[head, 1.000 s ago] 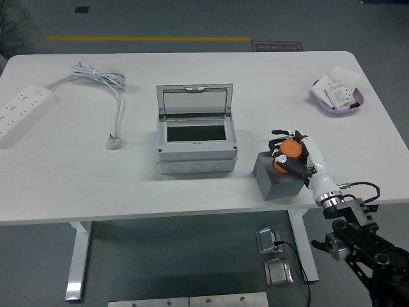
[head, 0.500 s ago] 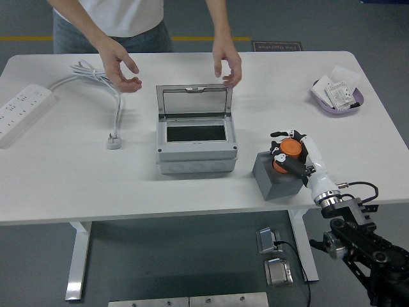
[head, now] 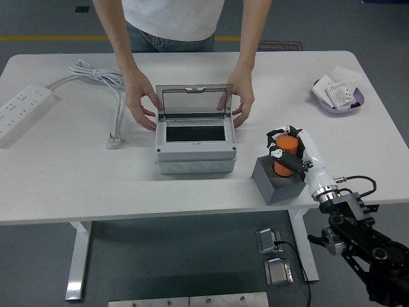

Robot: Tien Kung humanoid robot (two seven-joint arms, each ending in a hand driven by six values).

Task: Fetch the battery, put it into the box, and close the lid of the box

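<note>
An orange battery stands upright in a dark grey block holder near the table's front right edge. My right hand is shut on the battery, black fingers wrapped round its top. The grey box sits mid-table with its clear lid standing open at the back. A person at the far side holds the box with one hand on its left and the other hand on its right. My left arm is out of sight.
A white power strip with its coiled cable and plug lies at the left. A purple dish with white packets sits at the back right. The table's front edge runs just below the holder.
The person has stepped up and put both hands on the box's sides. My right hand has lifted the battery slightly higher in the holder.
</note>
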